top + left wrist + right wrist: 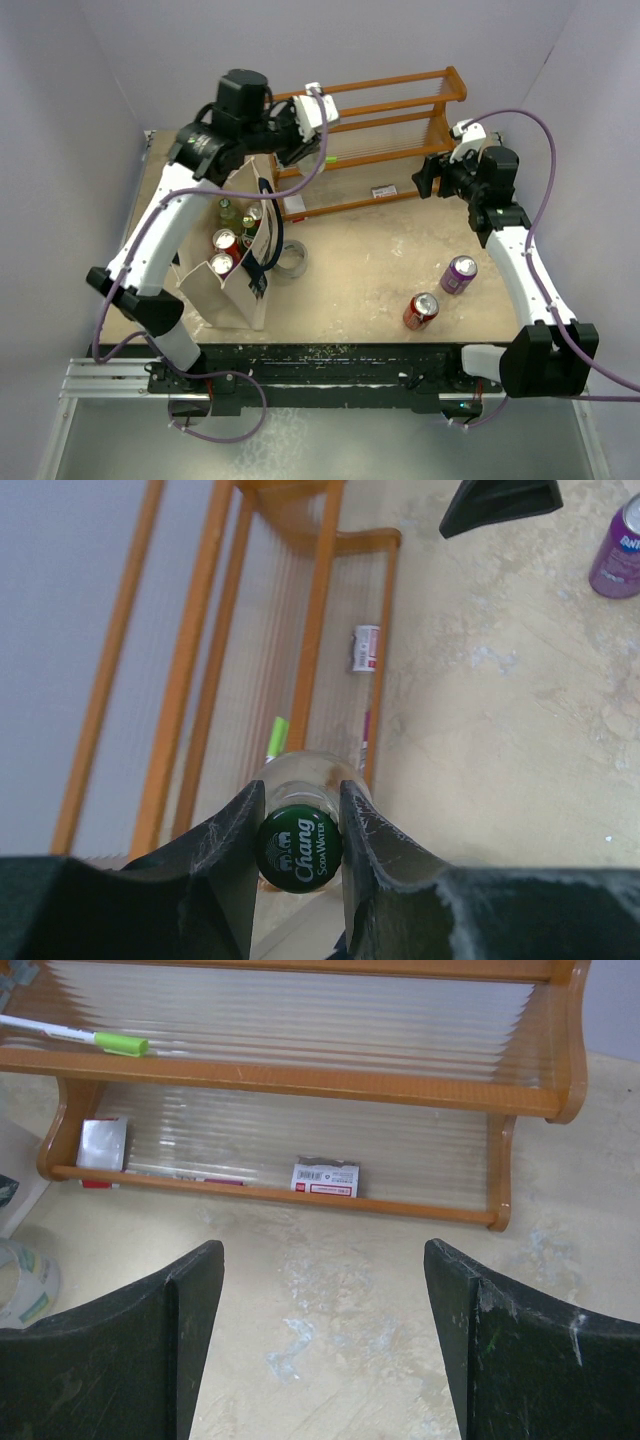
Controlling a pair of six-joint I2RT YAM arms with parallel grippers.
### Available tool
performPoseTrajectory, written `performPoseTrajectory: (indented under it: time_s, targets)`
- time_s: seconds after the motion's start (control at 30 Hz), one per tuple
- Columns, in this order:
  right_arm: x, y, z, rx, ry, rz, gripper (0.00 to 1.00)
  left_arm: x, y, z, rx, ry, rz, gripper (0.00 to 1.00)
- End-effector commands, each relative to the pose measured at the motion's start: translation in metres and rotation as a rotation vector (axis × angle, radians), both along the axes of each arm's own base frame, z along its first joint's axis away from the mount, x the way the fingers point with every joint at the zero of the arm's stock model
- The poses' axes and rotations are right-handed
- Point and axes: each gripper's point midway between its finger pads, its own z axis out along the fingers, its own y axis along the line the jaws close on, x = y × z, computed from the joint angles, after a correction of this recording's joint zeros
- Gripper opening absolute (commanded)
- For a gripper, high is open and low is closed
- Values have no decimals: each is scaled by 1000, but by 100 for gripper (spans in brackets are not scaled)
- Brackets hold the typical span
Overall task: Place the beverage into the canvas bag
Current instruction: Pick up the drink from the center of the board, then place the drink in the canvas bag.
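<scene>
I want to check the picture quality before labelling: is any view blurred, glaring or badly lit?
Top external: even soft light, faint shadows by the red can and purple can, walls leaning as through a wide lens. Left wrist: green bottle cap sharp, print readable; wooden rack behind slightly soft. Right wrist: rack sharp, pale streaks on its ridged shelf.
</scene>
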Motion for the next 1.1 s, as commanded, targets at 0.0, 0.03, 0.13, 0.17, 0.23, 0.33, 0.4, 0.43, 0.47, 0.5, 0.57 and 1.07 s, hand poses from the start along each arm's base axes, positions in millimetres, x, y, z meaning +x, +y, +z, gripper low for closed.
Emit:
performPoseTrajectory:
  time_s: [0.0,0.03,0.13,0.17,0.23,0.33,0.4,0.43,0.47,0.5,0.57,1.07]
  targets:
    - [11,9,33,-10,-74,37,82,-35,33,129,-214,-296,-3,0]
    - [13,10,33,-13,-71,40,82,-40,40,135,-223,-303,-3,0]
    - [21,17,32,-23,-63,58,82,-52,60,143,-226,-316,-1,0]
    - [23,20,32,-27,-61,67,82,-55,68,145,-229,-318,4,0]
    - [27,28,34,-37,-64,85,82,-61,85,151,-256,-313,20,0]
    - [33,43,36,-52,-68,115,82,-71,113,160,-302,-303,58,0]
    - [36,54,36,-57,-69,139,82,-80,130,158,-312,-295,86,0]
    - [37,59,35,-61,-69,150,82,-82,134,153,-311,-280,89,0]
    - [39,63,34,-65,-69,159,82,-88,142,150,-306,-280,102,0]
    - [40,67,34,-65,-73,167,83,-92,146,142,-297,-264,107,0]
    - [44,72,32,-65,-75,175,83,-98,155,125,-279,-230,131,0]
    - [48,89,15,-55,-51,205,83,-127,170,21,-283,85,169,0]
